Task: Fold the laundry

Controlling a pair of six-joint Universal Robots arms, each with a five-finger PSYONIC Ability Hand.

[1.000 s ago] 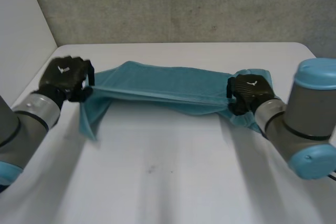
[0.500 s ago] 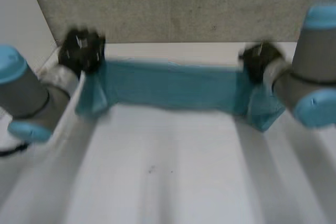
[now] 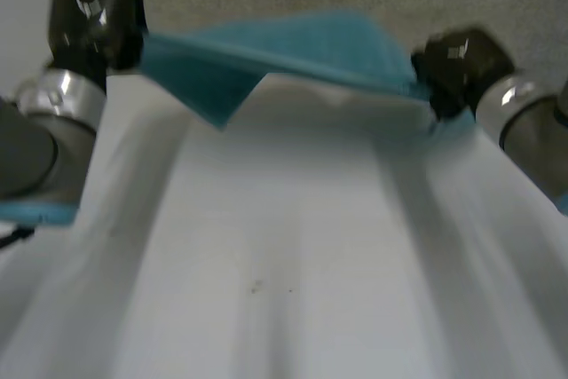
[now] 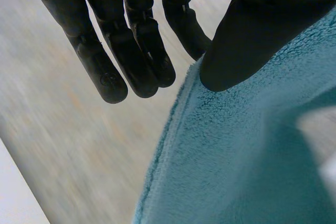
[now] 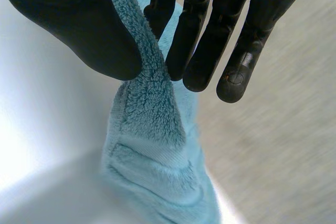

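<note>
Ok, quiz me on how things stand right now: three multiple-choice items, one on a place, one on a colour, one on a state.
1. Where is the towel?
A. Held up above the table, stretched between the left hand and the right hand
B. Lying flat on the table
C. Draped over one arm

2. What colour is the towel?
A. White
B. Teal
C. Red

3. How is the right hand?
A. Open, clear of the towel
B. Curled and empty
C. Pinching the towel between thumb and fingers

Answers:
1. A, since the head view shows it spanning both hands above the tabletop.
2. B, since the towel is teal in every view.
3. C, since the right wrist view shows the cloth squeezed between thumb and fingers.
</note>
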